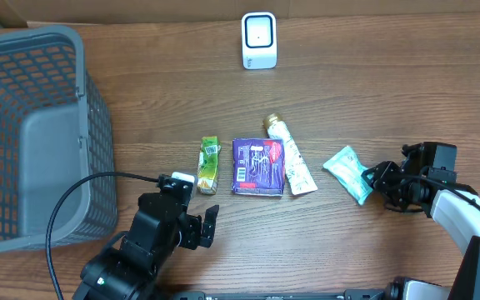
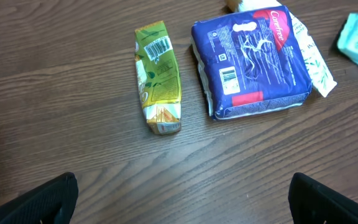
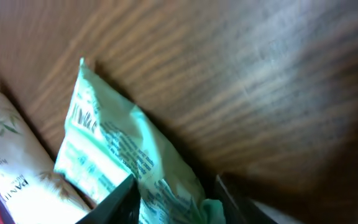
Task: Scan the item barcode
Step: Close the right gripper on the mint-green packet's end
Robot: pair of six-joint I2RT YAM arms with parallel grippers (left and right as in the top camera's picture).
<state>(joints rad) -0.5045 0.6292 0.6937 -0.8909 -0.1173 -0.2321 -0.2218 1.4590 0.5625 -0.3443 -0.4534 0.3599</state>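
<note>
Crinkly mint-green plastic packet (image 3: pixel 117 143) has one end between right gripper's fingers, not yet pinched; grip should be closed b4 lift. Left gripper (image 2: pixel 182 193) is held wide apart.

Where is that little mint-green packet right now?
In the overhead view the mint-green packet lies on the right side of the table, just right of the white tube, its right end between the right arm's closing fingers.

End of teal packet (image 3: pixel 120 146) behind right claw (image 3: pixel 174 198)
</note>
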